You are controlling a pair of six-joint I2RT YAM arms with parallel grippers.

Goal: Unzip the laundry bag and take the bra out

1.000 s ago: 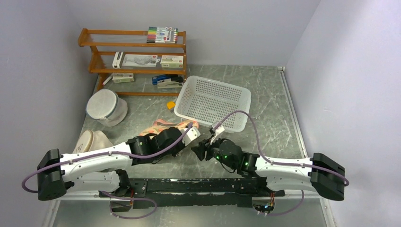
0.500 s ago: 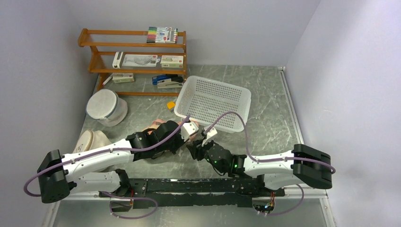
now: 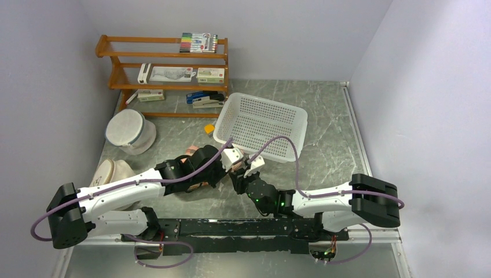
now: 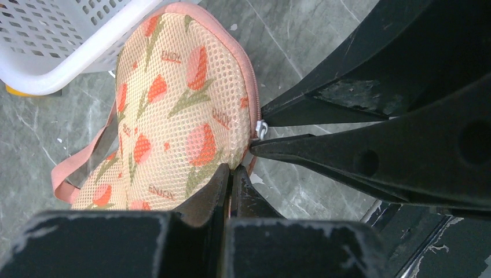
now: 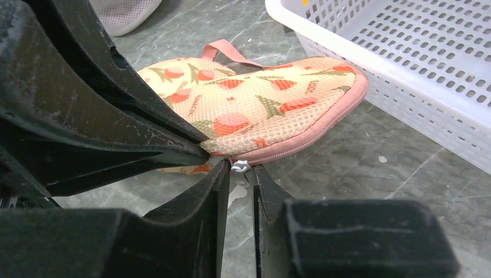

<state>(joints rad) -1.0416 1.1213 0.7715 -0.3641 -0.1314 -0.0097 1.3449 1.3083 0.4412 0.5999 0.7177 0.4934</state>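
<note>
The floral laundry bag (image 4: 173,110) is held up off the table by its edge, its pink zip closed; it also shows in the right wrist view (image 5: 260,110). In the top view only scraps of the bag (image 3: 189,152) show from under my left arm. My left gripper (image 4: 231,172) is shut on the bag's near edge. My right gripper (image 5: 240,171) is narrowly open, its tips on either side of the small white zip pull (image 5: 240,167), right beside the left gripper. The pull (image 4: 262,128) also shows in the left wrist view. The bra is hidden.
A white perforated basket (image 3: 292,123) stands just behind the bag, close to its far edge. A white cylindrical mesh bag (image 3: 130,132) and a cream round dome (image 3: 110,172) stand at the left. A wooden shelf (image 3: 165,75) with stationery is at the back left.
My right arm has swung left and forward, bringing its gripper up to the bag's zip pull. My left gripper has shifted slightly left over the bag's edge.
</note>
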